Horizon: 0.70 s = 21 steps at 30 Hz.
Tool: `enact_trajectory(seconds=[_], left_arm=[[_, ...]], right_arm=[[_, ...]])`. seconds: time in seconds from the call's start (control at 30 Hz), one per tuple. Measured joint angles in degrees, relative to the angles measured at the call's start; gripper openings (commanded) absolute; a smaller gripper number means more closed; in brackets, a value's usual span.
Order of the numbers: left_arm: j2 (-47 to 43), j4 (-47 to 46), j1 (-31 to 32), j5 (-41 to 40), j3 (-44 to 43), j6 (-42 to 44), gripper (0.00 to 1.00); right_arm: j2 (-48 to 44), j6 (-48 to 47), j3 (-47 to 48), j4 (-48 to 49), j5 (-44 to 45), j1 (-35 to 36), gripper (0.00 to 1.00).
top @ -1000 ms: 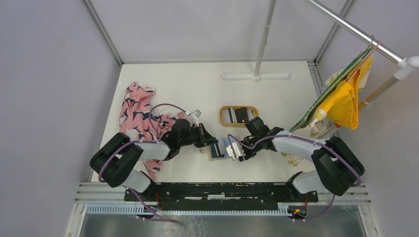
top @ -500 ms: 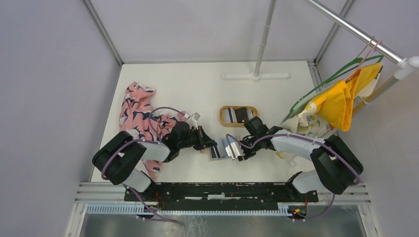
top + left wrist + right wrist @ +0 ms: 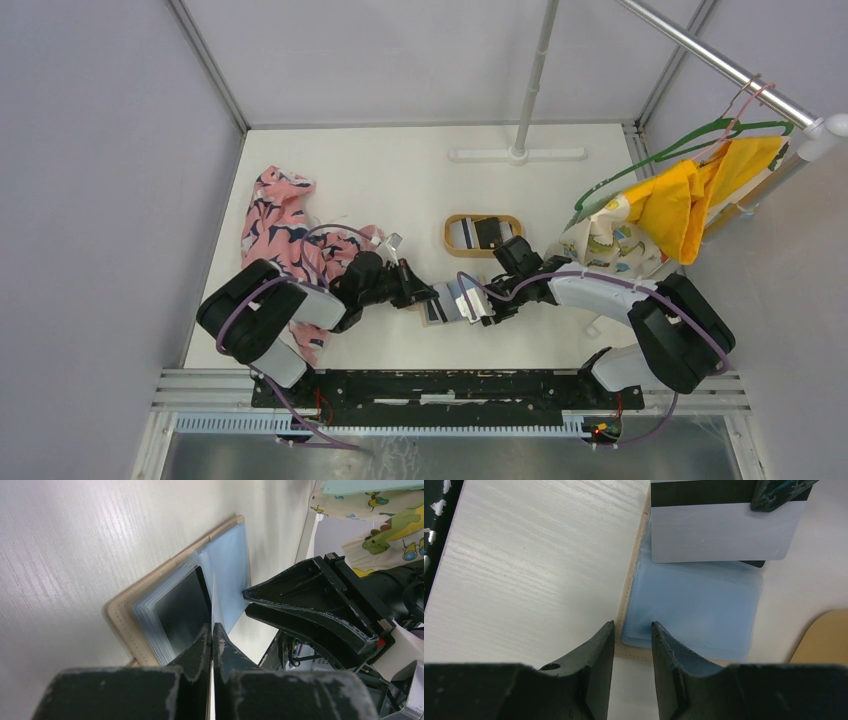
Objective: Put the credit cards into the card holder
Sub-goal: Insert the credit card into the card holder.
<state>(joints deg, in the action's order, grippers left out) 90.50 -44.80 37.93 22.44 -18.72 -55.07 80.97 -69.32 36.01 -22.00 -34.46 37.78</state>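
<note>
- Black left gripper [image 3: 212, 628]: its jaws are closed flat on a pale card [image 3: 719, 535], pinching it at one corner. From this arm's own wrist view the card shows only edge-on.
- Pale card: the striped face is up, and it sits over the far part of the open card holder [image 3: 122, 614]. Its long axis runs parallel to the long edge of the blue sleeve [image 3: 694, 605], and its near long edge overlaps the sleeve top.
- Right gripper [image 3: 631, 626]: the jaws stand a narrow gap apart, straddling the holder's near corner. Whether they pin it cannot be told.
- Card holder: it lies open on the table [image 3: 400, 170] between the two grippers, with its long axis roughly along the line joining them. A dark card [image 3: 182, 610] sits in one sleeve, and other cards [image 3: 487, 232] lie in the tray [image 3: 448, 232] beyond.
- Likely faults:
  - The leading edge may miss the sleeve mouth and skid over the plastic.
  - The corner pinch may let the card swivel.
  - A loosely held holder may slide on the smooth table.
  - The fingertips, working close together, may collide.
</note>
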Motion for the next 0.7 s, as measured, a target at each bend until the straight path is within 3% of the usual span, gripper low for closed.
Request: enact_trajectory(seconds=[0.7], left_arm=[[2.3, -1.5, 0.0, -1.4, 0.6, -2.6, 0.02]], right_arm=[[0.2, 0.0, 0.2, -0.1, 0.1, 0.1, 0.39]])
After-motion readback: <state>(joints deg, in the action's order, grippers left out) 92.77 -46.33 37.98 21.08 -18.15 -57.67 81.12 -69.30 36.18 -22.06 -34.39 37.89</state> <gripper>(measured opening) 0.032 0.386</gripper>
